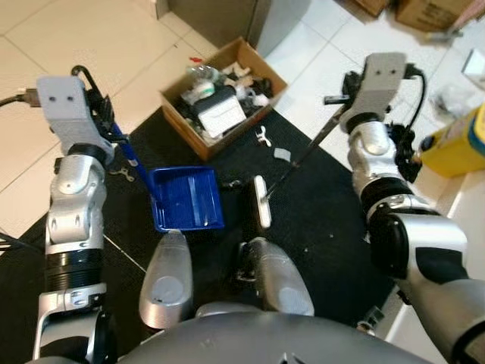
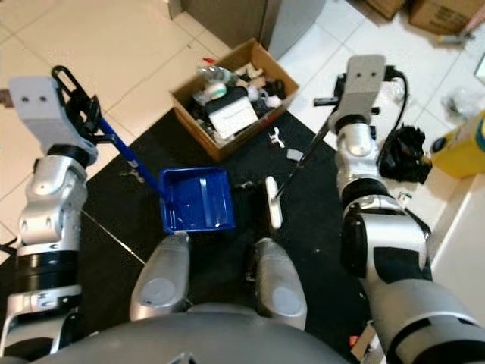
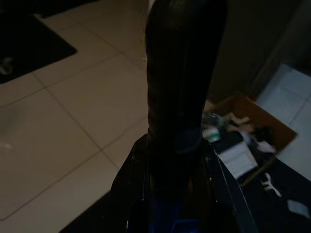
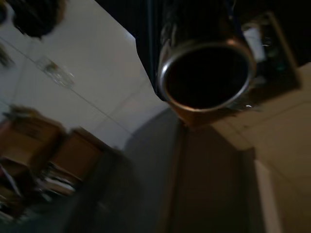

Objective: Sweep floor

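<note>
A blue dustpan [image 1: 187, 199] lies flat on the black mat [image 1: 326, 220] just ahead of my feet. Its blue handle [image 1: 132, 157] slopes up to my left gripper [image 1: 97, 106], which is shut on the black grip [image 3: 184, 87]. My right gripper [image 1: 345, 97] is shut on the top of a thin dark broom stick [image 1: 311, 144]; its hollow metal end [image 4: 206, 77] shows in the right wrist view. The white broom head [image 1: 261, 199] rests on the mat right of the dustpan. A white scrap [image 1: 264, 136] and a grey scrap [image 1: 282, 154] lie on the mat beyond the broom head.
An open cardboard box [image 1: 182, 114] full of clutter stands at the mat's far edge. A yellow container [image 1: 458, 144] and a black object [image 2: 402, 159] sit at the right. More boxes [image 1: 432, 11] lie at the back right. Pale tiles [image 1: 91, 38] surround the mat.
</note>
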Tool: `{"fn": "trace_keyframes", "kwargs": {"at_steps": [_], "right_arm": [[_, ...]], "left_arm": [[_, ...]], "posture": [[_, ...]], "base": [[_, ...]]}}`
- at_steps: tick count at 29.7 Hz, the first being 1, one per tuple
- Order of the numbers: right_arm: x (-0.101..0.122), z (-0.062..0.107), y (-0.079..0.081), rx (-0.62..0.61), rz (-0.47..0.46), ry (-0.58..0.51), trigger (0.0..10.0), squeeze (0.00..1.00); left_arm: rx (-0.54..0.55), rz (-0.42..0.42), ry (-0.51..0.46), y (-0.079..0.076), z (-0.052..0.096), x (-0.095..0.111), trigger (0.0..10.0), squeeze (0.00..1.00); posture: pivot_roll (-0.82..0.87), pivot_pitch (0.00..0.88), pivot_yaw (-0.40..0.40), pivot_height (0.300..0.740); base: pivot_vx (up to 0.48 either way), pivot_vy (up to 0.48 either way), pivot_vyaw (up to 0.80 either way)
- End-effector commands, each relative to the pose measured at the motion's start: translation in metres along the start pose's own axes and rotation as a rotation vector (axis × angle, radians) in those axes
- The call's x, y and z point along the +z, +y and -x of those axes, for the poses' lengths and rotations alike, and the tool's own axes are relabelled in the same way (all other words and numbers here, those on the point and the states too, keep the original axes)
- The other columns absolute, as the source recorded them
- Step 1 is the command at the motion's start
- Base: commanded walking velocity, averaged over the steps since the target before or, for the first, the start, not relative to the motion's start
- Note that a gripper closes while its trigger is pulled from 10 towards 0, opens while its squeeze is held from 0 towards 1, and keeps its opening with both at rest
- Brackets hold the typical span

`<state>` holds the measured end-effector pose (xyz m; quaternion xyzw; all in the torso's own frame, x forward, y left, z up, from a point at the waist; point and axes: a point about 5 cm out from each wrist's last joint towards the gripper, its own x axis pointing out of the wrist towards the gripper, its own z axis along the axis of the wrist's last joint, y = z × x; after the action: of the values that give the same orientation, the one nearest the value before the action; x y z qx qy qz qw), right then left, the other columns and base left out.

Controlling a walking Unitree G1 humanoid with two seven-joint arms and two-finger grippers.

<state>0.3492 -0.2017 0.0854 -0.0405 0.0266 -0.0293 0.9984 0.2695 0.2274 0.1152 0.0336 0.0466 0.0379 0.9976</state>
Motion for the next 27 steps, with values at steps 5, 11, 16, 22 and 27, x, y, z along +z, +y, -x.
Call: {"fn": "trace_keyframes", "kwargs": {"at_steps": [5,11,16,22,27], "right_arm": [[-0.001,0.001,-0.010,-0.032,-0.006,0.000,10.0,0.00],[-0.001,0.002,-0.010,-0.033,-0.006,-0.001,10.0,0.00],[-0.001,0.002,-0.010,-0.033,-0.006,0.000,10.0,0.00],[-0.001,0.001,-0.010,-0.036,-0.006,-0.001,10.0,0.00],[0.005,0.000,-0.014,-0.078,-0.004,-0.025,10.0,0.00]], "left_arm": [[-0.011,0.001,-0.025,-0.004,-0.001,0.005,10.0,0.00],[-0.010,-0.003,-0.027,-0.003,-0.001,0.005,10.0,0.00],[-0.008,-0.011,-0.025,-0.003,-0.001,0.005,10.0,0.00],[-0.002,-0.018,-0.023,-0.001,-0.001,0.005,10.0,0.00],[0.016,-0.029,-0.041,0.016,0.001,0.011,10.0,0.00]], "posture": [[0.32,0.051,-0.144,0.740],[0.32,0.053,-0.143,0.740],[0.32,0.053,-0.143,0.740],[0.32,0.053,-0.145,0.740],[0.32,0.059,-0.145,0.740]], "base": [[0.000,0.000,0.00],[0.000,0.000,0.00],[0.000,0.000,0.00],[0.000,0.000,0.00],[0.000,0.000,0.00]]}}
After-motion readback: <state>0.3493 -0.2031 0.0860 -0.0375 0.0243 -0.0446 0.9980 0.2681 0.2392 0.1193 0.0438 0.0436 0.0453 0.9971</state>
